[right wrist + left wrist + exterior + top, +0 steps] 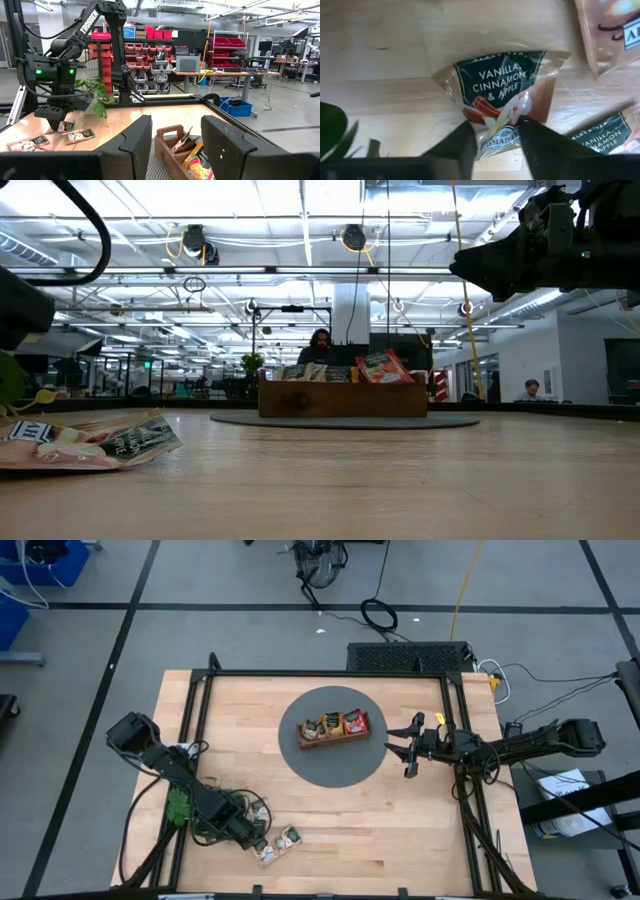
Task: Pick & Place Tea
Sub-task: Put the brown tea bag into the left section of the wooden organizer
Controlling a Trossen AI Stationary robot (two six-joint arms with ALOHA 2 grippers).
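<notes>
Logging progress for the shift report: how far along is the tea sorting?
Done: several sachets already stand in the wooden tray. In hand: the left gripper has its fingers around a vanilla-cinnamon sachet. Left: at least two loose sachets lie on the table near it. The right gripper waits beside the tray.

Even, bright overhead light from ceiling strips; in the low view those lamps glare white. The table [330,820] carries only soft, faint shadows; the grey mat [335,768] reads flat. The pale sachet [502,100] caught between the left gripper's [495,135] fingers shows plastic sheen and slight blur; both fingers [540,145] are dark, defocused silhouettes; the sachets beyond them smear.
</notes>
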